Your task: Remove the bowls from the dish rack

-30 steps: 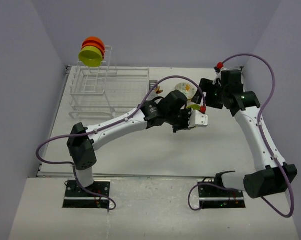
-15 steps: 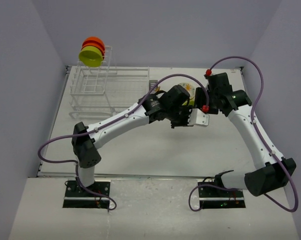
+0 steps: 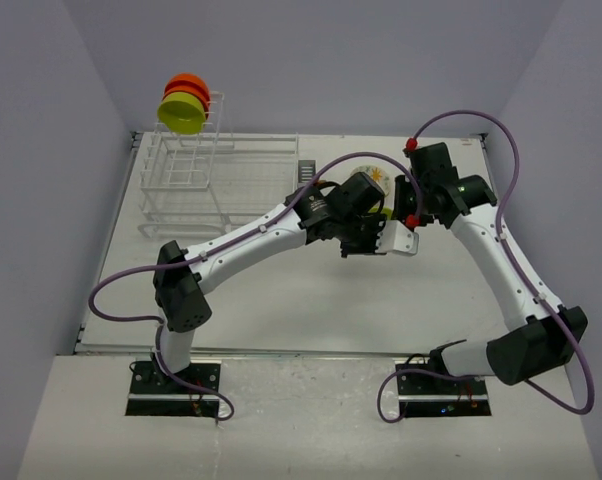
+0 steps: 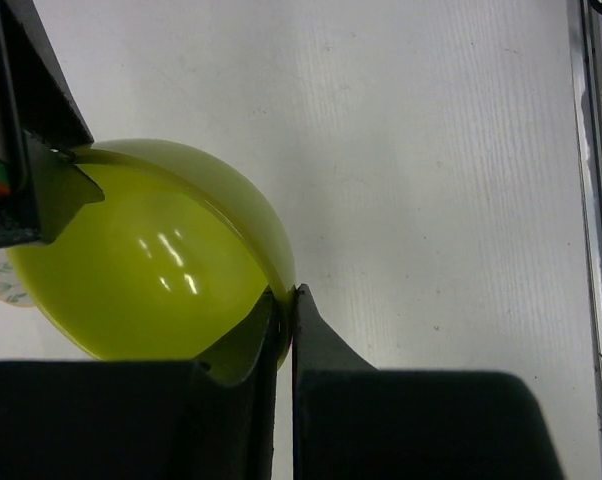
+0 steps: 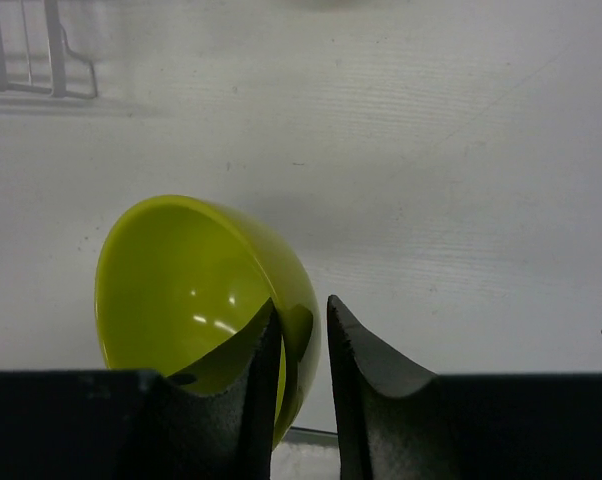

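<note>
A lime green bowl hangs tilted above the table, with my left gripper shut on its rim. My right gripper straddles the opposite rim of this bowl: one finger sits inside, the other outside with a thin gap to the wall. From above, the two grippers, left and right, meet and almost hide the bowl. A white patterned plate lies on the table behind them. An orange-red bowl and another lime green bowl stand on the upright tier of the dish rack.
The rack fills the back left of the table, with a small grey caddy at its right end. A metal strip runs along the table edge. Rack wires show at the top left of the right wrist view.
The right arm has dipped slightly at the held bowl and its jaws have narrowed around the rim. The left arm has shifted slightly, still holding the bowl.
</note>
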Available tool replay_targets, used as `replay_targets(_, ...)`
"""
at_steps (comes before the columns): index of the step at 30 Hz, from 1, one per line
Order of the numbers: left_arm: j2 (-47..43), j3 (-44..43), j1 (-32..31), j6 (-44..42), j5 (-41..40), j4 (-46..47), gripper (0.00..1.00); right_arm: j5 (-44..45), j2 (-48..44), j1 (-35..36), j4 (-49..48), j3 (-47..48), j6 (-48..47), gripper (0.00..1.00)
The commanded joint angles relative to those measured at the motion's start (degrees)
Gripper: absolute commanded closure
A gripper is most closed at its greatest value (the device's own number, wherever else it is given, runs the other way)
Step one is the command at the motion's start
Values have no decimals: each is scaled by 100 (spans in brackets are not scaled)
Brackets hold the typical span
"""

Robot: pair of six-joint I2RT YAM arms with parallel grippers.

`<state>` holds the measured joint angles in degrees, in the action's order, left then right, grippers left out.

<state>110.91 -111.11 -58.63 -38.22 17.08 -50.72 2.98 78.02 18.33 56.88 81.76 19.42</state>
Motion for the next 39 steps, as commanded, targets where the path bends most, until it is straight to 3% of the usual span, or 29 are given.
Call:
replay_targets(1,-140,-297,10,-107,-161,62,100,-61,38,-13,-142,34,-8,73)
replay_targets(5,-158,-253,10,-63,-336,158,100,-219,152,-22,-212,51,0,71)
replay_targets(7,-158,-210,10,-28,-424,185,100,-246,179,-13,-265,51,27,85)
replay_targets(8,-166,-175,10,7,-503,281,100,-237,161,-13,-370,34,70,100)
replay_targets(10,-254,0,10,182,-898,474,89,-219,143,-13,-485,-2,106,100)
replay_targets(11,-315,115,10,253,-1091,649,79,-211,143,-74,-546,-10,158,100)
replay_targets(12,-490,255,10,323,-1598,1077,57,-228,143,-153,-747,-37,211,100)
replay_targets(13,-579,570,10,489,-1942,1317,45,-237,143,-250,-853,-63,281,100)
replay_targets(14,-667,703,10,578,-2233,1684,1,-211,126,-529,-1168,-124,430,100)
replay_targets(17,-913,933,10,1104,-3419,2160,0,157,126,-1354,-1949,-388,999,100)
replay_targets(19,-1185,1222,10,1649,-4648,2565,0,527,275,-1795,-2355,-546,1256,100)
replay_targets(21,-1422,1381,36,2306,-6006,3014,0,642,712,-2086,-2743,-468,1651,100)
replay_targets(23,-1589,1373,176,2800,-6654,3059,0,800,1143,-2272,-2840,-258,1932,100)
replay_targets(25,-1862,1145,509,3687,-6640,2614,0,1088,1776,-2342,-2902,103,2222,100)
replay_targets(28,-2126,670,1332,4874,-5806,2112,0,1056,2557,-2430,-2929,489,2399,100)
replay_targets(33,-2794,880,2494,5832,-4979,2198,0,880,3298,-2527,-2972,859,2549,100)
replay_targets(37,-2953,933,3146,6141,-4881,2198,0,748,3693,-2579,-2816,1131,2470,100)
replay_targets(39,-2918,924,3638,6448,-4566,2207,0,686,3668,-2580,-2858,1097,2409,91)
